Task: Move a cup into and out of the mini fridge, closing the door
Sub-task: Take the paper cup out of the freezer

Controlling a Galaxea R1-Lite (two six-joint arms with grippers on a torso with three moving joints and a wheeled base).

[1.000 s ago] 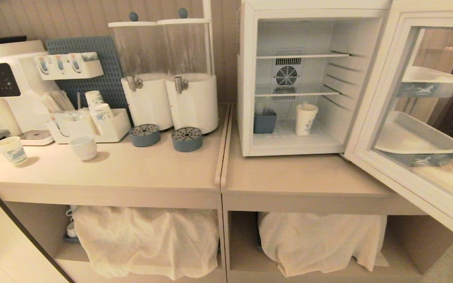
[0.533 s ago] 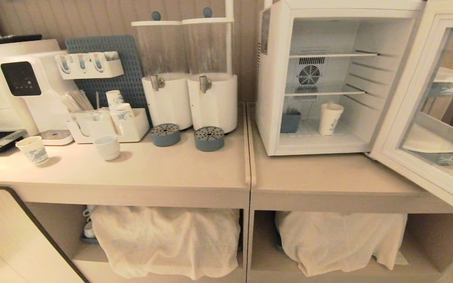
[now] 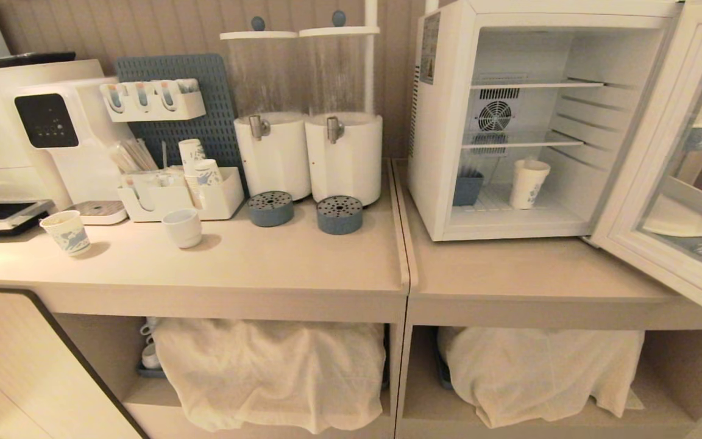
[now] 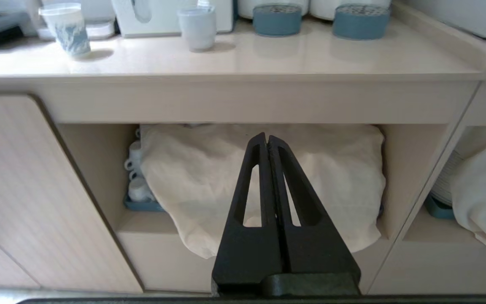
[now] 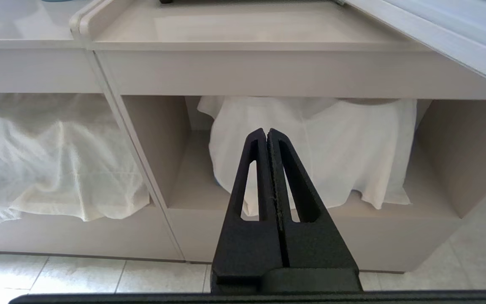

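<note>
On the long beige table (image 3: 302, 268) the white box mini fridge (image 3: 442, 122) has its glass door (image 3: 680, 183) open with the tall white paper cup (image 3: 529, 184) inside, while the left gripper (image 4: 267, 141) and right gripper (image 5: 267, 135) hang low, shut tight and empty, so one must reach in next.

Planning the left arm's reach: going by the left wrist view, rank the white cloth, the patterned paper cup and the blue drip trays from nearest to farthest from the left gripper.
1. White cloth: in the open shelf under the counter, straight ahead of the shut left gripper.
2. Patterned paper cup: on the counter, near its front edge.
3. Blue drip trays: farther back on the counter.
</note>
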